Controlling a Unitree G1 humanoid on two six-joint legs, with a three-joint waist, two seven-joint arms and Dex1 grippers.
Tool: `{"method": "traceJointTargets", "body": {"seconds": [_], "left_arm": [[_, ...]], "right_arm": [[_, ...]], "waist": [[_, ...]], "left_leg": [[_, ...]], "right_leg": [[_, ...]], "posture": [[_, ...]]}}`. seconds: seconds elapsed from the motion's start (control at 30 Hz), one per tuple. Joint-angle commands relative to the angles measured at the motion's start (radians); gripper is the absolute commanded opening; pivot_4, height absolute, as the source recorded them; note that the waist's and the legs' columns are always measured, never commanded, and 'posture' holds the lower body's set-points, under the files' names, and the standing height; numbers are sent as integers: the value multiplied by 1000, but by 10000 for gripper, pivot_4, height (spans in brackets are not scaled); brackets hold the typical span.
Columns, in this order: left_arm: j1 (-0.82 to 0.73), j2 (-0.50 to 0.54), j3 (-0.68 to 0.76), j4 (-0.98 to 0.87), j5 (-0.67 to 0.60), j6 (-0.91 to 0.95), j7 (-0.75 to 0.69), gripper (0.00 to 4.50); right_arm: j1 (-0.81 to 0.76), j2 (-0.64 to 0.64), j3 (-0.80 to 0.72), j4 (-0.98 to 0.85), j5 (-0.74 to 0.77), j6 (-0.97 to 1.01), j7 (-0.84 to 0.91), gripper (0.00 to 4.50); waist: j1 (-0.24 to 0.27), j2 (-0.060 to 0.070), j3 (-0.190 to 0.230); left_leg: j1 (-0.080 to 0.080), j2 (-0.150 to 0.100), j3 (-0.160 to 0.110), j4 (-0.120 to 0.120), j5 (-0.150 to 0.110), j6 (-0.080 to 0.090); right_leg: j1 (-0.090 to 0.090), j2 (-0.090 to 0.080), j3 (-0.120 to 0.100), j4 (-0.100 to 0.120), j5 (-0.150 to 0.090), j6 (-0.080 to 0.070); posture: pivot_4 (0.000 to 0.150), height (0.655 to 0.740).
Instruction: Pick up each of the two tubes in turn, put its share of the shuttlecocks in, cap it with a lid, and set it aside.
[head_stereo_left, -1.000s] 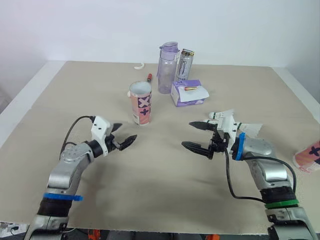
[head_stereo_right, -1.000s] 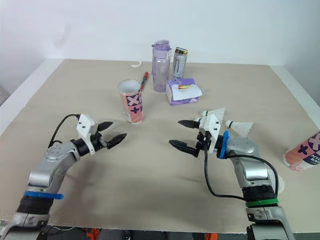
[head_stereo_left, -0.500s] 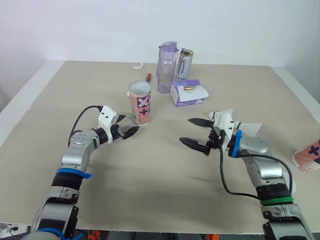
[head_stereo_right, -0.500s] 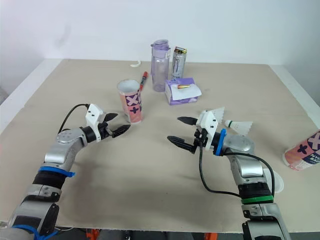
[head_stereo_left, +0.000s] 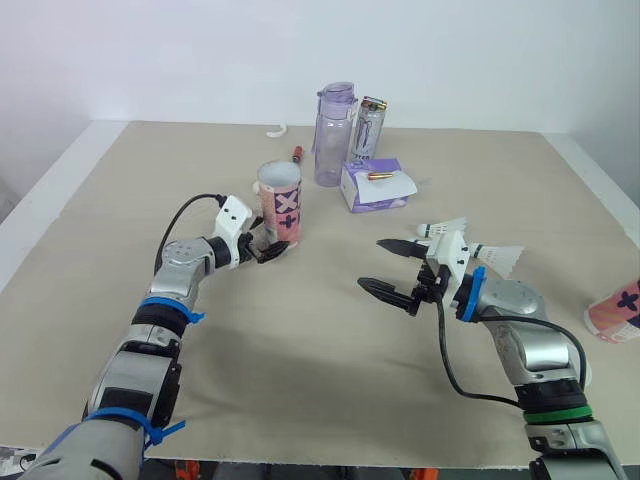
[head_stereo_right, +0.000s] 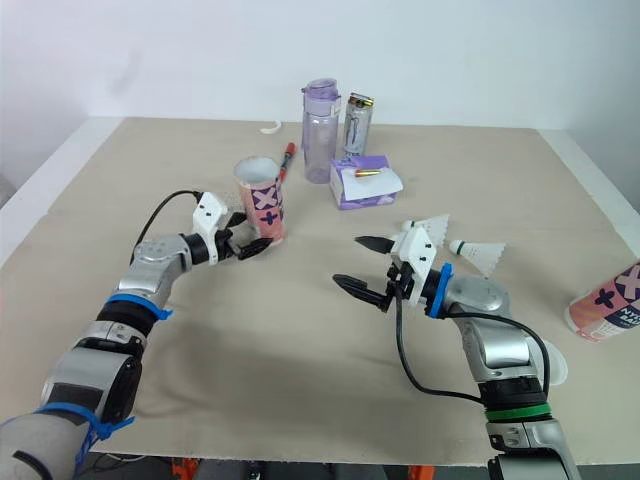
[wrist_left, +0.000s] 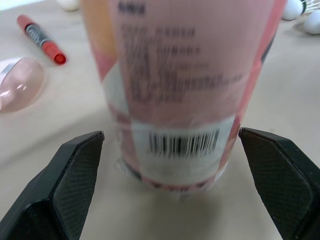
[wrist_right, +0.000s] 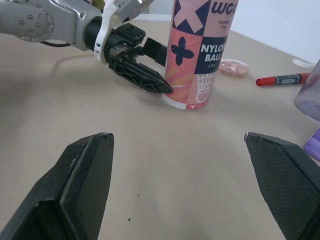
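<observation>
place: lab-type test bench | evidence: plain beige table (head_stereo_left: 330, 340) against blank white wall (head_stereo_left: 180, 50) | scattered props: bottle (head_stereo_left: 335, 135), marker (head_stereo_left: 298, 154), tissue pack (head_stereo_left: 372, 188)

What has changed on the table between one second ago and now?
The left claw reached forward to the upright tube; its open fingers now flank the tube's base, not yet gripping. The right claw stayed open, almost in place. Tube, bottle and shuttlecocks did not move.

Upright pink tube (head_stereo_left: 281, 207), second tube (head_stereo_right: 606, 301) lying sideways, shuttlecocks (head_stereo_right: 483, 256) loose
</observation>
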Motion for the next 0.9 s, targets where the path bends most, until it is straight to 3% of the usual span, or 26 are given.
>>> {"method": "traceJointTargets", "body": {"seconds": [0.03,0.9], "left_arm": [[-77,-4,10,91,35,-75,19,45000],[-201,-82,96,300,28,-140,52,45000]], "right_arm": [[7,-3,-18,-65,14,10,-19,44780],[91,-23,-44,-196,27,75,-88,44780]], "waist": [[0,0,0],[0,0,0]], "left_leg": [[0,0,0,0,0,0],[-1,0,-1,1,0,0]], "right_leg": [[0,0,0,0,0,0],[0,0,-1,0,-3,5]], "posture": [[1500,7400],[1500,7400]]}}
